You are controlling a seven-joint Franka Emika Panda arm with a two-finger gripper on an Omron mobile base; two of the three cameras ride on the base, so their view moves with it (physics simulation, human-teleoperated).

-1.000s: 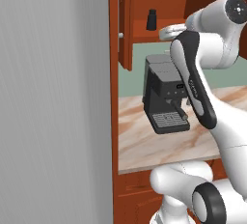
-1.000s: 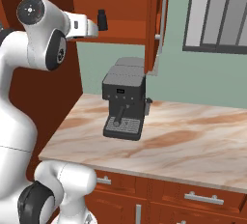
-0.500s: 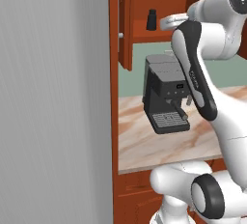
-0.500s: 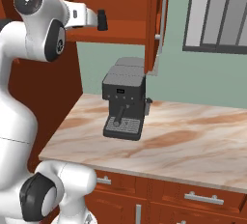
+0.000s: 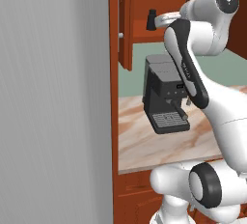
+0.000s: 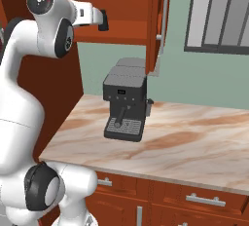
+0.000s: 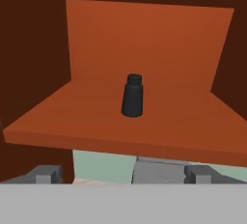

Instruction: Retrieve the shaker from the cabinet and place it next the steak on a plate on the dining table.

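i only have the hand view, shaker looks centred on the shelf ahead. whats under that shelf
Observer: A black coffee machine stands on the marbled counter under the cabinet.
Operator: is the cabinet door out of the way
Observer: Yes. In the right base view the door is swung open on the side away from the arm.
Operator: how close is the pincer to the shaker
Observer: In the left base view the open pincer is at the shelf's front edge, level with the shaker and not around it yet.
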